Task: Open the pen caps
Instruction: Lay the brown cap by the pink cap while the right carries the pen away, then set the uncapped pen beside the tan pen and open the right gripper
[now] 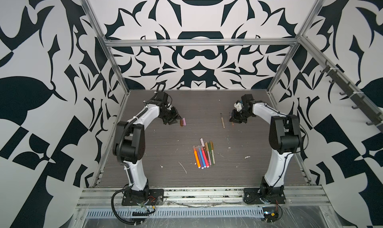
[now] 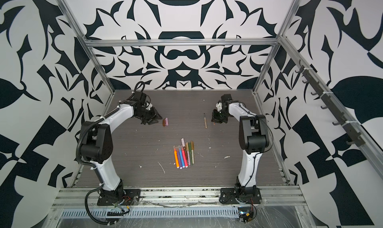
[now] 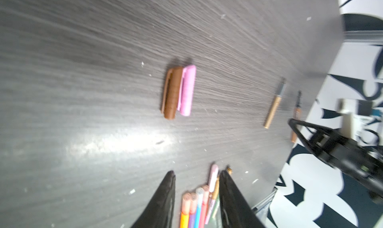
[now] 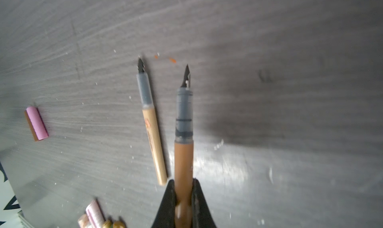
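Gripping the brown pen (image 4: 184, 158) near its rear end, the right gripper (image 4: 183, 187) is seen closed on the barrel, whose tail is hidden between the fingers. In both top views that pen is almost wholly covered by the gripper. Its long axis runs out along the fingers, with the bare dark nib pointed away from the wrist. The tan pen (image 4: 154, 146) is laid just beside it on the table (image 1: 165, 175), nearly parallel, nib toward the back wall. The left gripper (image 3: 198, 173) is held partly apart and empty, near the brown cap (image 3: 172, 92) and pink cap (image 3: 187, 90), which lie touching side by side. The pen bundle (image 1: 204, 154) is cut off by the frame edge in the left wrist view.
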Motion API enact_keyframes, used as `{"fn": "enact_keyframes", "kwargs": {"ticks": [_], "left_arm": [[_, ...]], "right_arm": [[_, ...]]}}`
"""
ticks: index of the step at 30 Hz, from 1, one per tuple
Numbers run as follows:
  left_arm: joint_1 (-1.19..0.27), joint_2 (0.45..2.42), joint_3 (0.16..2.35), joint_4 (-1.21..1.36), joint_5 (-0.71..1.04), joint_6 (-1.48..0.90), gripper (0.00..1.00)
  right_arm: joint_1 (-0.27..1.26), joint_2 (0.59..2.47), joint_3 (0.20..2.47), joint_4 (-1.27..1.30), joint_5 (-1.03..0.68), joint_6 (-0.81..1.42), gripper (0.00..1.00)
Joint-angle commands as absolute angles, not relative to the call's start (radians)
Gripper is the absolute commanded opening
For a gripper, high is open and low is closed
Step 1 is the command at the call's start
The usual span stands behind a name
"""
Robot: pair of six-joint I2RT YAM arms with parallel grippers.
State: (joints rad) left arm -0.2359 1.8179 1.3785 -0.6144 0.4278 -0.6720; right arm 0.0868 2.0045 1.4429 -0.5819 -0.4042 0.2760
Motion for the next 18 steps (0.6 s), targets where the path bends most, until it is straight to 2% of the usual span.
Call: {"fn": "enact_keyframes", "kwargs": {"ticks": [1,13,18], "left_arm": [[-0.233,1.778,1.325,-0.565,0.452,-0.715,0.39],[-0.233,1.782,1.353,-0.605,0.479,-0.695,0.39],[-0.231,1.789,1.366,-0.628,0.488,-0.675,0.39]], "right_arm": [[0.088,2.021,1.475,-0.542,-0.446,0.232,0.00],[0.087,2.131,1.508,-0.524,-0.540,0.267,0.00],[0.087,2.131,1.496,-0.539,-0.540,0.255,0.11]]}}
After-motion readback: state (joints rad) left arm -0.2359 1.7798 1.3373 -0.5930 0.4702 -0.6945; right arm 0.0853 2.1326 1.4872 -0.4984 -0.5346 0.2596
